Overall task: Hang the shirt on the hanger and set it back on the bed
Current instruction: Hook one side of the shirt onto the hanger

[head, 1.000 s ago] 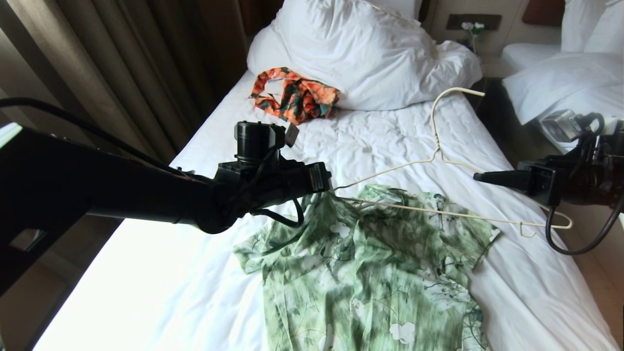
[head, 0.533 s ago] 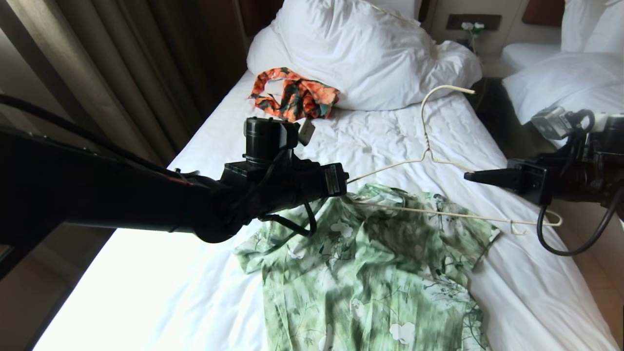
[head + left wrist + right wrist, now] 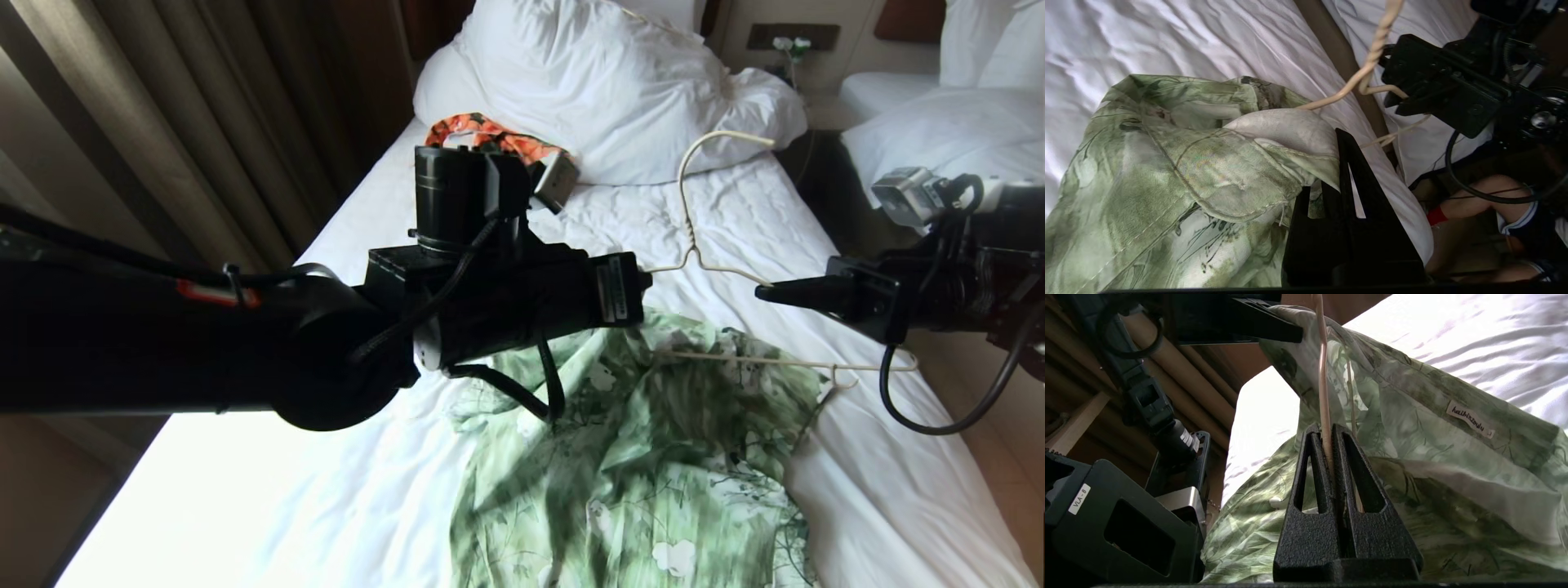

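Hanger (image 3: 718,245) partly inside green shirt (image 3: 653,457)

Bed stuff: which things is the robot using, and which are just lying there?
Using:
shirt, pinched by left gripper
hanger, pinched by right gripper
bed

Just lying there:
orange garment
pillow

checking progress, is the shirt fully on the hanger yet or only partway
Only partway. One end of the hanger sits inside the shirt, pulled by the left gripper; its other end juts bare beside the right gripper.
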Available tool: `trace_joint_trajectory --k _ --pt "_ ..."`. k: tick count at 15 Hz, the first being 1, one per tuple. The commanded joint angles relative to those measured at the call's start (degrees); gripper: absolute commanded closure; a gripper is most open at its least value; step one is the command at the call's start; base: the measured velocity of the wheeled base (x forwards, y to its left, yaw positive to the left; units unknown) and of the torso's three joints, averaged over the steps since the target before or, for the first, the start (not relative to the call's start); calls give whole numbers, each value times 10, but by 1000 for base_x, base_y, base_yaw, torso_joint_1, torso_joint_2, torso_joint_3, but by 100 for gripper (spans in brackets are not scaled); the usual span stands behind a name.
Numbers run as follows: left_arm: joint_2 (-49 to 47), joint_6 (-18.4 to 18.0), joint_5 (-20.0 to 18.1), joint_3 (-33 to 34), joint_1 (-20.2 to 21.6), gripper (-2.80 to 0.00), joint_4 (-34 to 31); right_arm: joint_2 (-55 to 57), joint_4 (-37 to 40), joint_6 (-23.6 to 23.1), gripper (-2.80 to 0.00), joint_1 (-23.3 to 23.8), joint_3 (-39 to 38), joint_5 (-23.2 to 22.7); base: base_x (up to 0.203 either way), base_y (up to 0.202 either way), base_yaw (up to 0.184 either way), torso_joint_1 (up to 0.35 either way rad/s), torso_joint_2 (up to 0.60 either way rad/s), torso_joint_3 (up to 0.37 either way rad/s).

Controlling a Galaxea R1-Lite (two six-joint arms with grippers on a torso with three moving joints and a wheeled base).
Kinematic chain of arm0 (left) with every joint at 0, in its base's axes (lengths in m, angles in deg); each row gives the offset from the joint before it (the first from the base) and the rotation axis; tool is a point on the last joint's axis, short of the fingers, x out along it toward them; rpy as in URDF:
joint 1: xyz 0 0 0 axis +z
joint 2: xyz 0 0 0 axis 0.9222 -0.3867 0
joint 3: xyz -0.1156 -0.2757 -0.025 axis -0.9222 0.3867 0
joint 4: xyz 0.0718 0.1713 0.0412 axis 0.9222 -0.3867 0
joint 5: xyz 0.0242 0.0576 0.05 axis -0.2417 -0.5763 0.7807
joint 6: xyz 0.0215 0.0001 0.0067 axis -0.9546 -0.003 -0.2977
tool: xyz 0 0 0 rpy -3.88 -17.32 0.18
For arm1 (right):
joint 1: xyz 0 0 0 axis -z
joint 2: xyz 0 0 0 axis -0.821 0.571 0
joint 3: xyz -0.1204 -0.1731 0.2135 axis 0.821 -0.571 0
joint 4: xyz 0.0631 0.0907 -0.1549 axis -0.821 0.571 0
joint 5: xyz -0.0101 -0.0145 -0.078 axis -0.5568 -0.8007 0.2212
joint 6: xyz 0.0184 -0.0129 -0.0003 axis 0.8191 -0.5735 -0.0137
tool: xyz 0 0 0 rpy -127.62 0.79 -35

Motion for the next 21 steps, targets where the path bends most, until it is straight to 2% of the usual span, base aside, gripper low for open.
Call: trace_joint_trajectory --k 1,4,10,13,18,19,20,21 --pt "30 3 1 7 -40 0 0 -5 -13 0 0 -26 -7 -4 0 0 0 0 0 0" --pt "31 1 29 -9 -77 0 -1 -17 -18 1 0 -50 -8 -3 0 0 0 0 0 0" --pt "51 -2 53 -11 -128 0 -17 -64 -18 22 0 -90 -35 -3 0 0 0 0 0 0" --pt "52 -2 66 -3 -139 0 -18 -64 -22 22 0 -103 -38 -3 0 0 0 0 0 0" --pt "41 -14 66 8 -147 0 -17 -58 -34 22 0 -113 -41 -3 0 0 0 0 0 0" --pt "41 -18 66 13 -148 -152 -16 -58 -34 22 0 -113 -41 -3 0 0 0 0 0 0" --pt "41 -17 66 15 -153 -280 -15 -58 -34 22 0 -113 -41 -3 0 0 0 0 0 0" --pt "42 -17 66 18 -156 -280 -16 -57 -34 22 0 -113 -41 -3 0 0 0 0 0 0"
